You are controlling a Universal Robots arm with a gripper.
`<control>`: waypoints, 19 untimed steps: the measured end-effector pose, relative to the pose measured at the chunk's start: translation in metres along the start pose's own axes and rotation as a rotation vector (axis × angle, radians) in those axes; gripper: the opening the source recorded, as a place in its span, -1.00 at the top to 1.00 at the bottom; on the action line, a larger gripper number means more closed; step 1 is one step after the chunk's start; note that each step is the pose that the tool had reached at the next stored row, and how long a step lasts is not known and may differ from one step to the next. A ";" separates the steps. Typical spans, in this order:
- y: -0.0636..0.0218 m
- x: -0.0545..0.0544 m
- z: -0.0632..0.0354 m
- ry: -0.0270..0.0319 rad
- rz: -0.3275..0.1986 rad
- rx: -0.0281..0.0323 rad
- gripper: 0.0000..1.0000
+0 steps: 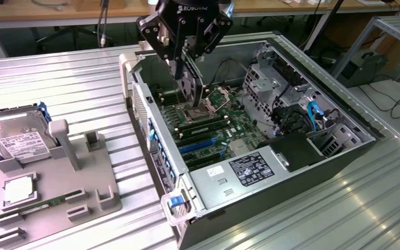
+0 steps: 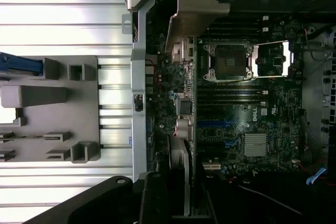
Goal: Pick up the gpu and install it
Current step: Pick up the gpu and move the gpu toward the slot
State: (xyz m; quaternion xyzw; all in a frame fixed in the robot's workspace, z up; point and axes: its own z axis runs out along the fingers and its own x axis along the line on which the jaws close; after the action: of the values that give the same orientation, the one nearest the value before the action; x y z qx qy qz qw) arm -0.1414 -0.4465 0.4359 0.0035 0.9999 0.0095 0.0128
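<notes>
Presently we find the gpu (image 1: 191, 86) clamped between the jaws, which are closed on its upper part. It hangs upright and edge-on inside the open computer case (image 1: 290, 182), over the motherboard (image 1: 236, 124) and close by the CPU socket (image 1: 201, 112). Whether its lower edge touches the board we cannot tell.

From the exterior view the card presents as a thin dark slab. From the wrist view we note a narrow green board edge (image 2: 195, 129) running along it. Small silver cylindrical components sit on the face beside that edge. At one end there is a silver metal end bracket (image 2: 198, 9), stepped in outline.

The case lies on its side on a ribbed metal worktop (image 1: 68, 78). To the exterior view's left a grey holder (image 1: 82, 182) carries a hard drive (image 1: 16, 140) with a white label and a narrow memory stick (image 1: 40, 207).
</notes>
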 end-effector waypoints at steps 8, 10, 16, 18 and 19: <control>0.0001 -0.011 0.0003 0.0000 0.000 0.0000 0.45; 0.0001 -0.015 0.0004 0.0000 0.000 0.0000 0.45; 0.0001 -0.023 0.0006 0.0000 0.000 0.0000 0.45; 0.0002 -0.025 0.0006 0.0000 0.000 0.0000 0.45; 0.0002 -0.027 0.0006 0.0000 0.000 0.0001 0.45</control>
State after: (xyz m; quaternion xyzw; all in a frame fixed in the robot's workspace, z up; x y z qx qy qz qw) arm -0.1148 -0.4465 0.4360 0.0034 0.9999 0.0095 0.0128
